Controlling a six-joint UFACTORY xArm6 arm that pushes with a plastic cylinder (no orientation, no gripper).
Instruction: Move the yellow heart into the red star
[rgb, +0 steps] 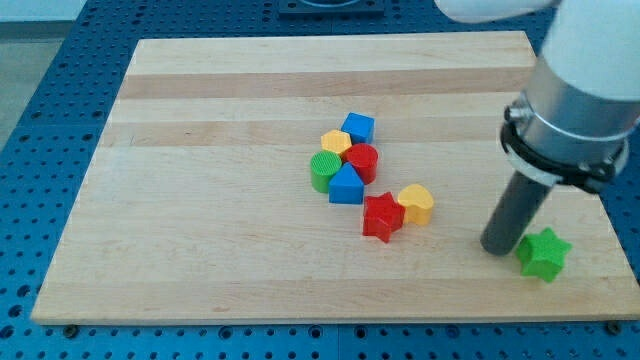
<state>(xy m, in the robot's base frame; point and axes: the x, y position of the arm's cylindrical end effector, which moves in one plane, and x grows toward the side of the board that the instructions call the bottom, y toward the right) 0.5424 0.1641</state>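
Observation:
The yellow heart (416, 203) lies on the wooden board right of centre and touches the right side of the red star (381, 216). My tip (497, 246) stands on the board to the right of the yellow heart, with a gap between them. It is just left of a green star (544, 253).
A cluster sits up and left of the red star: a blue cube (358, 127), a yellow hexagon (336, 143), a red cylinder (361, 163), a green cylinder (324, 171) and a blue triangular block (346, 186). The board's right edge (605, 220) is close behind the arm.

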